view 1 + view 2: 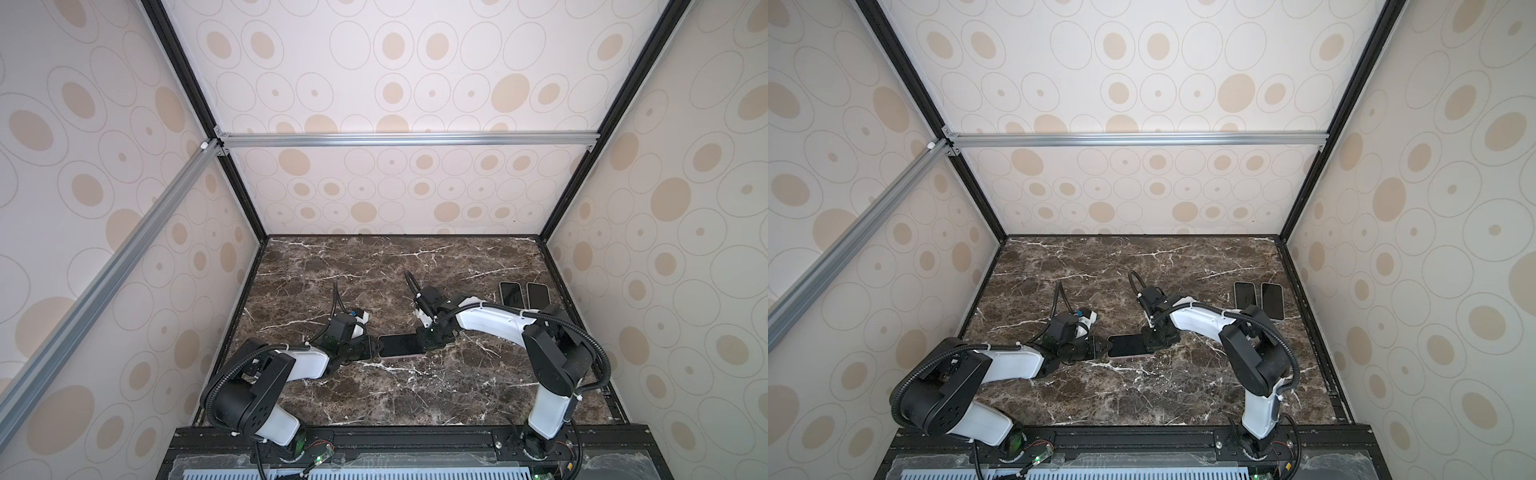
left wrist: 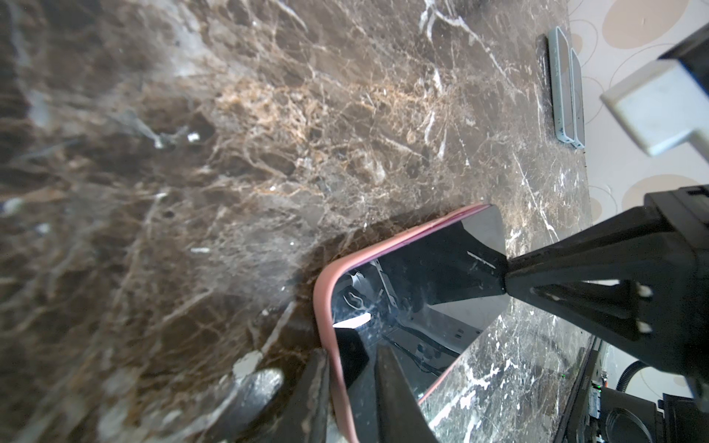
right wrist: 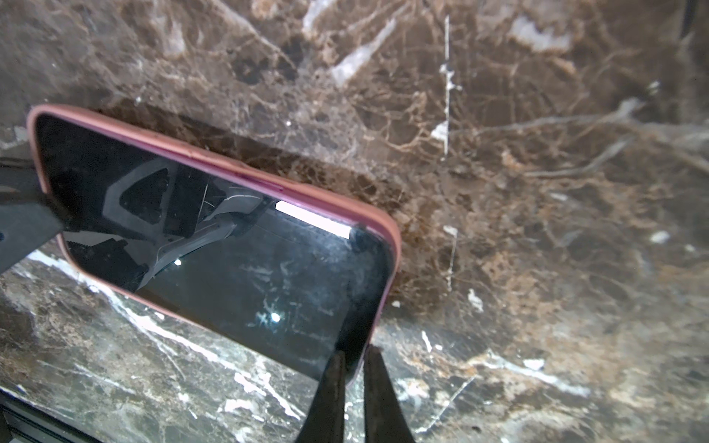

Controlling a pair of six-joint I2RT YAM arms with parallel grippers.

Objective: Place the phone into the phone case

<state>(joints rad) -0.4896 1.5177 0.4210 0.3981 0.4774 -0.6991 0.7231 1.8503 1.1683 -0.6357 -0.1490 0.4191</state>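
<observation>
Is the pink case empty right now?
No, the phone sits screen-up inside the pink case, whose rim wraps its edges.

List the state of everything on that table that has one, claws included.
Phone, face up, screen dark, lying inside the case.
Pink phone case, on the phone, rim around every visible edge.
Left claw, closed on the cased phone's end.
Right claw, shut, tips at the opposite end of the screen.
Spare phones, flat, side by side, screens dark, untouched.
</observation>
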